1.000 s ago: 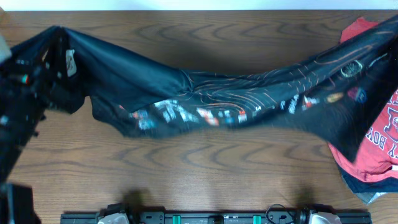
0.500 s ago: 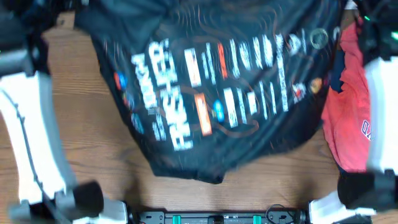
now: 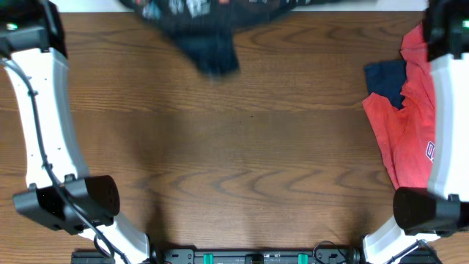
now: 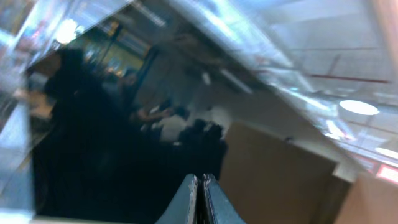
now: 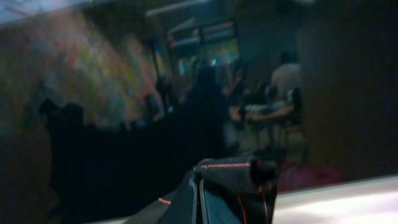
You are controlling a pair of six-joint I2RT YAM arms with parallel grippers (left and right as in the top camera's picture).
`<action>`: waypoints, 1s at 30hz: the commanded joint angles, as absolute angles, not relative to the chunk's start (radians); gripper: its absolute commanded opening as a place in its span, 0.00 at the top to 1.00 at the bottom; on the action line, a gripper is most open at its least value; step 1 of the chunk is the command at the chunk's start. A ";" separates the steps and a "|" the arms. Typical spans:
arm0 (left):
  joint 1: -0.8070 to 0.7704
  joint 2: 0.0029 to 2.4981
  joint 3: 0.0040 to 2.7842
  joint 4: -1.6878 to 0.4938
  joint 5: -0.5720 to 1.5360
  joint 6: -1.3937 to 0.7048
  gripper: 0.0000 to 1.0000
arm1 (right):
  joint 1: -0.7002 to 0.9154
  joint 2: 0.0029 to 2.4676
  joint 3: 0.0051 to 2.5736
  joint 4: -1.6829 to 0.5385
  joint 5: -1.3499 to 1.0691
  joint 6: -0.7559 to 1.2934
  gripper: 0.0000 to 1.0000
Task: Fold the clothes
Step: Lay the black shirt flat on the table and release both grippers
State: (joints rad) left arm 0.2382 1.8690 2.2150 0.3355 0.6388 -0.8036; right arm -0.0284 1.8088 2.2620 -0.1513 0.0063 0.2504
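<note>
The black patterned shirt [image 3: 209, 48] shows only as a blurred strip along the table's far edge, one dark corner hanging down onto the wood. Both arms reach away from me past that edge, so neither gripper shows in the overhead view. In the left wrist view my left gripper [image 4: 200, 182] has its jaws pressed together, with a dark glossy panel beyond it. My right gripper [image 5: 198, 180] is shut on a bunched fold of the shirt [image 5: 233, 171], whose black cloth has thin orange lines.
A red garment [image 3: 407, 125] with a navy piece [image 3: 386, 79] lies at the right edge of the wooden table [image 3: 234, 161]. The white left arm [image 3: 44, 110] and right arm [image 3: 447, 125] run along the two sides.
The shirt was spread over the table's middle and has swung up and away to the far edge. Both arms have stretched out far from me.
</note>
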 commanded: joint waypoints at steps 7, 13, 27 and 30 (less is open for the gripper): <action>0.321 1.812 2.371 -0.204 1.079 -0.750 0.94 | -0.025 1.781 2.381 -0.712 0.131 0.152 0.99; 0.296 1.814 2.315 -1.112 0.887 -0.208 0.94 | -0.025 1.835 2.307 -1.147 0.127 0.153 0.99; 0.224 1.826 1.790 -1.540 0.543 -0.019 0.94 | -0.028 1.857 2.004 -1.486 0.133 0.153 0.99; 0.225 1.825 1.658 -1.550 0.529 -0.019 0.94 | -0.027 1.857 1.940 -1.531 0.134 0.164 0.99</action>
State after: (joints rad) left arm 0.2253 1.8389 1.7439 -1.5379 0.5842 -0.0563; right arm -0.0284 1.8820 1.9842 -1.5108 0.1116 0.1696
